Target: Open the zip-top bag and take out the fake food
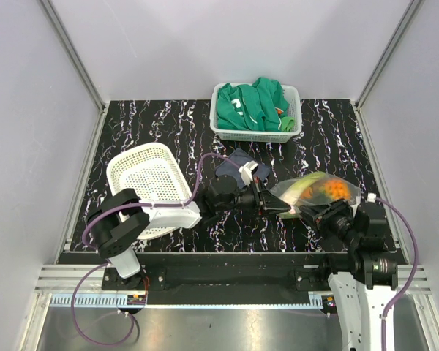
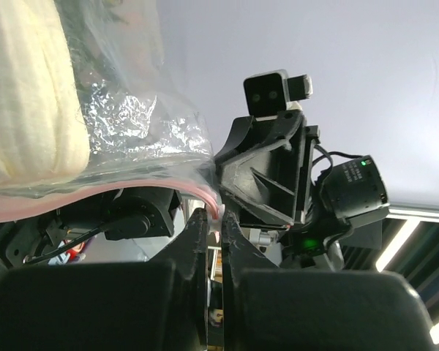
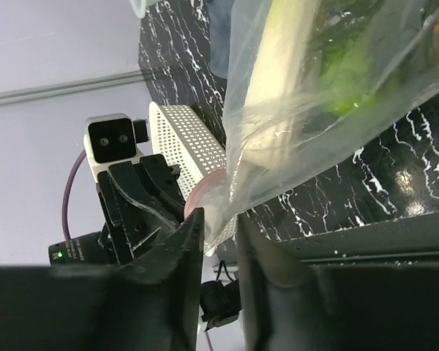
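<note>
Zip-top bag: right of table centre, just behind the right gripper, zip strip end towards the near-left. Zip appears closed where it is gripped; the rest of the strip is not legible.

Fake food: all inside the bag. Orange pieces lie at the right end and a pale leek-like piece runs lengthwise. A green piece sits beside it.

Left gripper: fingers pressed together, with the pinkish-red strip of the bag pinched between the tips. The film fans out from that point.

Right gripper: faces the left one across the same corner of the bag. Fingers stand narrowly apart, and the thin corner of the bag sits in the gap. A visible space remains on either side, so no firm clamp is seen.

Whether the bag's body rests on the table or hangs just over it I cannot tell.

Surroundings:
- Dark grey-blue cloth lies just behind the left gripper.
- White perforated basket stands upright at the left, near the left arm.
- Second white basket stands at the far edge and holds a green garment.
</note>
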You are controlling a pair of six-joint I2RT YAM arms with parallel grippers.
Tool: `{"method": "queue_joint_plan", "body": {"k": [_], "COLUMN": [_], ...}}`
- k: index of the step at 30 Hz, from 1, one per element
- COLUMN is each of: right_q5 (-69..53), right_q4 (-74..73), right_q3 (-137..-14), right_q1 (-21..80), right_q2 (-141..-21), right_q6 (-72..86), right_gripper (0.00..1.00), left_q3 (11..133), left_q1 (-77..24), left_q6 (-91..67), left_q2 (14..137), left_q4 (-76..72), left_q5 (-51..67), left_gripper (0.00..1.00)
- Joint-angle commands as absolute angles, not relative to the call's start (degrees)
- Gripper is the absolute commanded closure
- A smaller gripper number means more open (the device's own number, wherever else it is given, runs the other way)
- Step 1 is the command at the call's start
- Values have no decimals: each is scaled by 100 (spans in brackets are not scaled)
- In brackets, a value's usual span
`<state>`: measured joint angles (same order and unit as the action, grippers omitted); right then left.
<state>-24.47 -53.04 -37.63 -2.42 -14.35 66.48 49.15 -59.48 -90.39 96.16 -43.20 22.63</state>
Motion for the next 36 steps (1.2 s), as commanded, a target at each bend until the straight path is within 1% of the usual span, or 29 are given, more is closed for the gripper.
{"method": "queue_joint_plan", "body": {"k": [1,2,3,5,7,11,15,19,21,23,25,26,27,28,29,32,36], "right_q5": [-2646,-2611,-2584,-2628,-2794,-2848,-2909,-3006,-2988,-2980,-2936,-2892,-2892,-2892,-2892,-2865,-3032], "right_q4": [-5414,-5423,-5423,-5405,-5248,-5028,-4913,-4755,-4755,-4755,-4799,-4816,-4860,-4904,-4965,-5054,-5142], "right_q3": [-4219,-4219,-4201,-4123,-3947,-3797,-3709,-3604,-3595,-3586,-3603,-3656,-3682,-3717,-3787,-3867,-3780], "right_q1": [-246,-246,-246,-246,-246,-246,-246,-246,-246,-246,-246,-246,-246,-246,-246,-246,-246], "right_q2": [-1776,-1723,-1670,-1644,-1652,-1635,-1696,-1679,-1696,-1731,-1758,-1767,-1828,-1872,-1907,-1785,-1389], "right_q6": [5968,6046,6082,6187,6310,6679,6838,7101,7145,7207,7190,7181,7155,7102,7084,7101,7644], "right_gripper": [59,46,41,39,39,43,50,68,68,71,79,81,86,97,100,100,100], "left_q3": [5185,5229,5247,5265,5256,5195,5168,5212,5212,5168,5142,5150,5142,5115,5098,5124,4870], "left_q1": [-5880,-5889,-5906,-5924,-5941,-5985,-6055,-6117,-6170,-6187,-6196,-6196,-6196,-6196,-6188,-6135,-6003], "left_q6": [-8982,-8982,-8982,-9000,-8991,-8991,-9026,-9026,-9044,-9114,-9158,-9150,-9141,-9132,-9141,-9062,-9070], "left_q2": [9589,9589,9598,9606,9572,9554,9580,9650,9712,9747,9791,9791,9782,9782,9782,9774,9642], "left_q4": [-4561,-4570,-4570,-4570,-4544,-4526,-4553,-4544,-4544,-4640,-4685,-4650,-4597,-4571,-4605,-4457,-4386], "left_q5": [2074,2074,2083,2066,2065,2022,1995,1995,1986,2013,2030,2039,2056,2065,2065,2092,1847], "left_gripper": [100,100,100,100,100,100,100,100,100,100,100,100,100,100,100,100,100]}}
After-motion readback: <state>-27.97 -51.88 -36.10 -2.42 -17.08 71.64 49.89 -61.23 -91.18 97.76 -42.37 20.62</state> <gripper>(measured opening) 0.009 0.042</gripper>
